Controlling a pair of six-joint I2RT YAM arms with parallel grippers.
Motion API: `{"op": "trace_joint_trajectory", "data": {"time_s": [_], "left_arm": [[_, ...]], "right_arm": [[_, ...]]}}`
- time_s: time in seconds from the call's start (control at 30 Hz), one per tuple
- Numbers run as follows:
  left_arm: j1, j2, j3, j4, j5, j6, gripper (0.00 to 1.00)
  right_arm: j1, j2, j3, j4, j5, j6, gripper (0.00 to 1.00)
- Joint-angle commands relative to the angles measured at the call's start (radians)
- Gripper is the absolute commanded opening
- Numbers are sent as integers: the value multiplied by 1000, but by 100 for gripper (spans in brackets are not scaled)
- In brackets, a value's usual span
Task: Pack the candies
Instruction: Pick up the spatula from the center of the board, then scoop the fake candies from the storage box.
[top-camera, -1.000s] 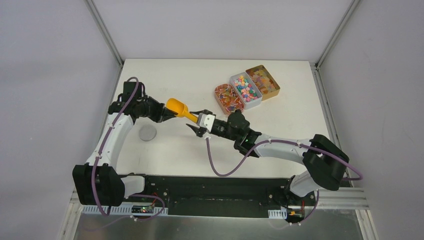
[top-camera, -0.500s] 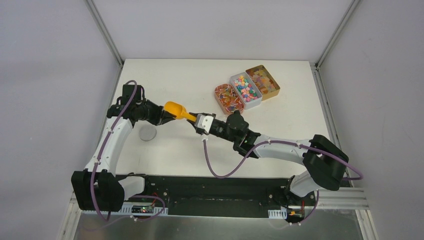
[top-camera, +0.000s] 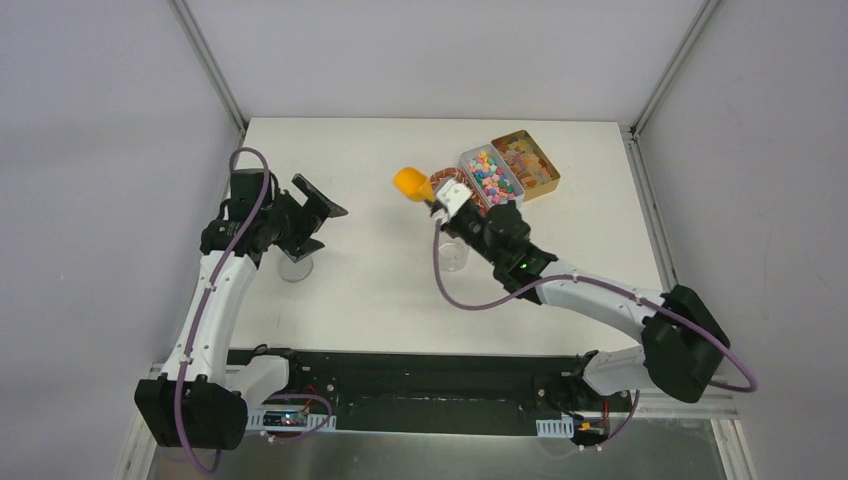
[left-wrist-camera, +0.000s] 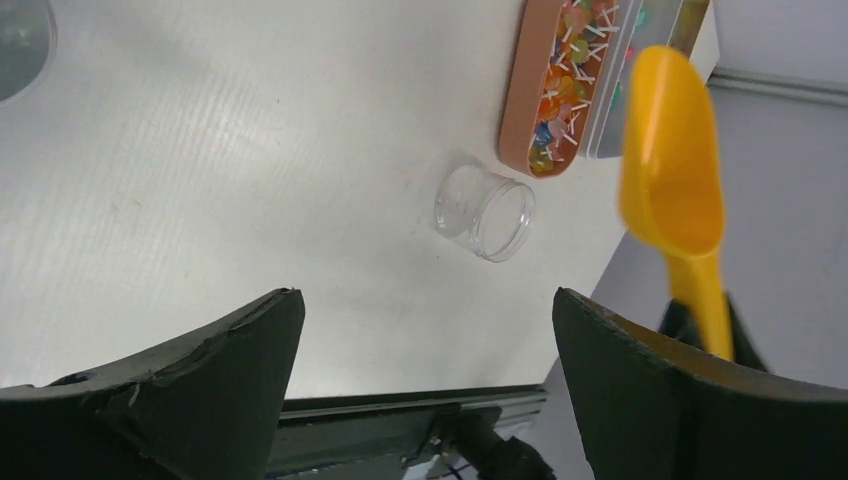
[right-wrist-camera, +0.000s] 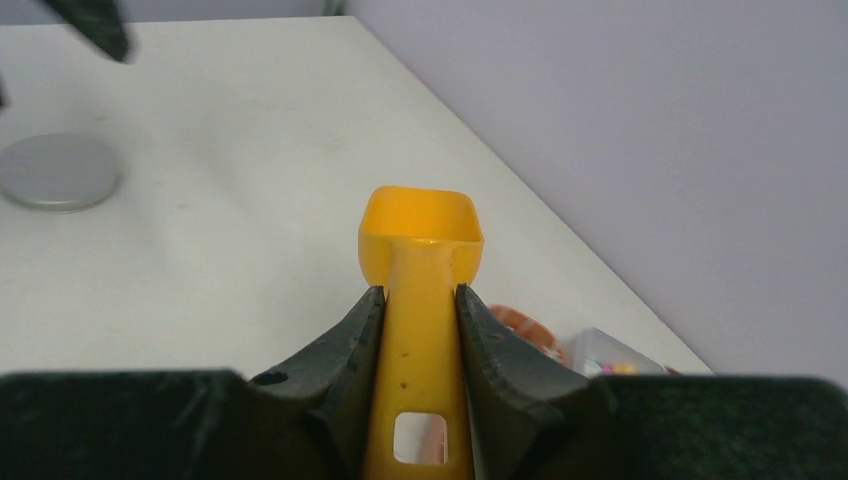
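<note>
**Handover done: the scoop goes to the right arm**

A second ago the left gripper (top-camera: 325, 225) had the bowl end of the orange scoop (top-camera: 411, 183) and the right gripper (top-camera: 441, 205) waited open at the handle. Half a second ago both were on it. Now the left has let go and pulled back to its own side. Its fingers are spread wide with nothing between them, and the left wrist view looks straight through the gap at the clear jar on the table.

The right gripper has taken the scoop alone and swung it away from mid-table, up toward the tins. Its fingers (right-wrist-camera: 340, 345) pinch the handle from both sides, with the bowl pointing away from the wrist. The bowl looks empty from the left wrist view.

The candies (top-camera: 489, 174) lie heaped in the white tin (top-camera: 507, 207), the middle of three at the far right of the table. It sits between the pink tin (top-camera: 436, 180) and the gold tin (top-camera: 527, 160). The scoop hangs just beside the pink tin, its bowl to the left of it.

On pose, the left arm is bent at the elbow with its wrist turned right, the gripper over the grey lid (top-camera: 295, 267). The right arm stretches diagonally from its base toward the tins. The clear jar (top-camera: 452, 255) lies on the table close to its forearm.
</note>
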Motion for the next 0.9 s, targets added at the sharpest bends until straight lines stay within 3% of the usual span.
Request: {"op": "trace_joint_trajectory", "data": {"time_s": [0.0,0.23,0.47,0.53,0.87], "left_arm": [[-3,-32,68,40,-26,280,99],[-18,-37,49,114,242,552,93],[-96,-90,-36,141,121,704,94],[-98,-100,-37,132,133,711,99],[-105,-152,-69,131,114,722,99]], "right_arm": [[-156,-130,33,-115,50,119,0],[-403,-174,143,-423,14,192,0],[-566,-109,334,-701,-1,216,0],[-603,-79,379,-740,-11,214,0],[-684,10,473,-843,-185,213,0]]}}
